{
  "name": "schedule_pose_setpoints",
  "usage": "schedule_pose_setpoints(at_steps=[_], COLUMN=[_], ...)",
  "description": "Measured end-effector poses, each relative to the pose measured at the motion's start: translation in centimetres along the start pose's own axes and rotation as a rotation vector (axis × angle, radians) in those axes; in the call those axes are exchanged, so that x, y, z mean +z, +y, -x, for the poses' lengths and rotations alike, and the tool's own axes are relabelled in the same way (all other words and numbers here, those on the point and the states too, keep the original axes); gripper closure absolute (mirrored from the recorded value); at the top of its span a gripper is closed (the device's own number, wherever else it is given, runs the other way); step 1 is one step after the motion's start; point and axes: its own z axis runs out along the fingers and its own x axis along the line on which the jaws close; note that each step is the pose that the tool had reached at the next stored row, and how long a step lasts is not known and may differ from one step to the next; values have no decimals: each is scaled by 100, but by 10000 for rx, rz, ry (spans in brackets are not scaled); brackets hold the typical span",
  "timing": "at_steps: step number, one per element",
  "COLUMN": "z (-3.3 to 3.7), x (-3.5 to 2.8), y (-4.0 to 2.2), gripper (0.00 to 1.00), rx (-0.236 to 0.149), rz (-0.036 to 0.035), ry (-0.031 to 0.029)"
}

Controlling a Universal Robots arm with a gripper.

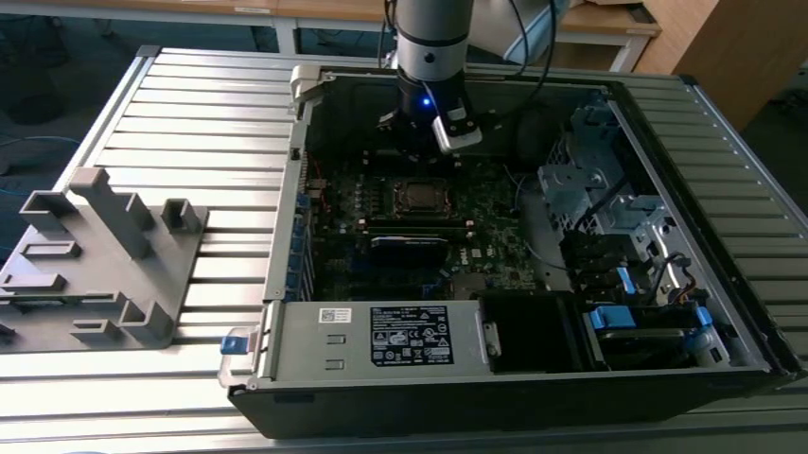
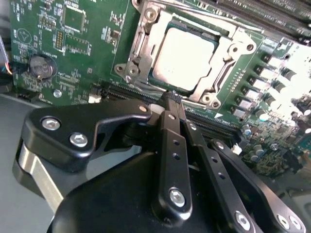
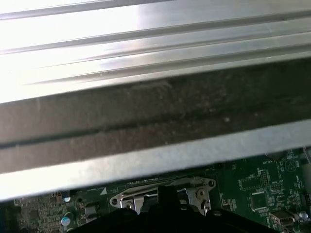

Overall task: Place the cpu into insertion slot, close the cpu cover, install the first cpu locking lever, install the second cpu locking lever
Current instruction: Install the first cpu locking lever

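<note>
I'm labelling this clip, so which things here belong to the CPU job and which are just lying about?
Part of the job:
- dull silver-grey square cpu, seated in the socket
- thin silver metal cpu cover frame, lying around it
- black tool, tips shut at the socket's edge

Just lying about:
- grey plastic fixture block on the ribbed table
- white labelled power supply box
- round coin battery

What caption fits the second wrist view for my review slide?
Tool with its fingers together at the edge of the insertion slot, cpu seated under the closed cpu cover.
</note>
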Motion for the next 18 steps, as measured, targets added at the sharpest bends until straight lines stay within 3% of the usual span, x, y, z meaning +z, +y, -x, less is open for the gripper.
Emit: schedule_pose_setpoints(at_steps=[12,18], z=[44,47], x=[-14,-38], y=[-244,-258], gripper=[89,89], rx=[1,3], rz=[-2,-1], ry=[1,1])
